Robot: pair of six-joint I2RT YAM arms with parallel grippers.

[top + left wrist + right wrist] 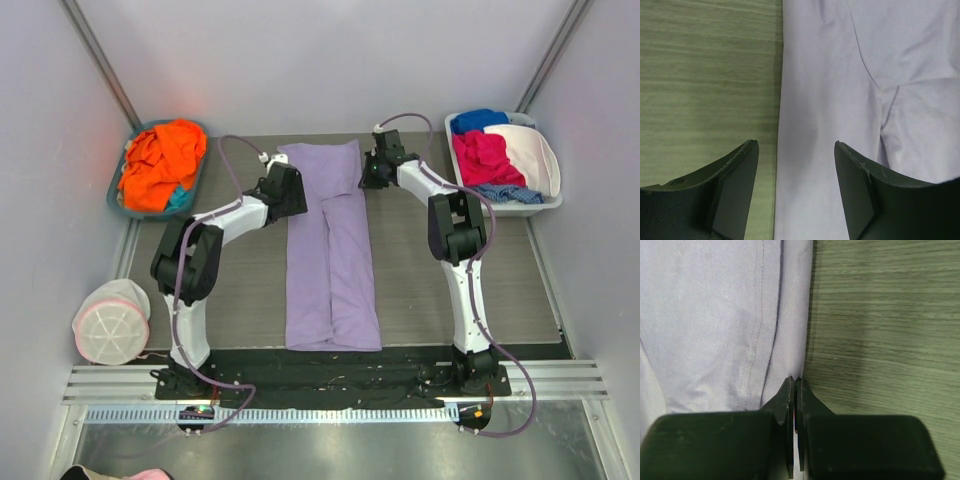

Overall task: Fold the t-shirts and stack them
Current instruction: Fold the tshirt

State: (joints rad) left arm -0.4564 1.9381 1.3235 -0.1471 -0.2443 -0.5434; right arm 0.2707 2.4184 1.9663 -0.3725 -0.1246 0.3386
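Observation:
A large pair of lavender trousers lies flat down the middle of the table. My left gripper (pixel 297 192) is open at the trousers' far left edge. In the left wrist view its jaws (pixel 796 145) straddle the trousers' left edge (pixel 830 100), one finger over the table and one over cloth. My right gripper (pixel 367 173) is shut at the far right edge. In the right wrist view its tips (pixel 796 380) pinch the trousers' edge (pixel 730 315). An orange t-shirt (pixel 160 160) and a bit of a teal one (pixel 180 200) fill a basket at the far left.
A grey basket (pixel 113 190) stands at the back left. A white bin (pixel 535 205) at the back right holds blue, pink and white clothes. A round white pouch (pixel 110 320) with a pink rim lies at the near left. The enclosure walls are close on both sides.

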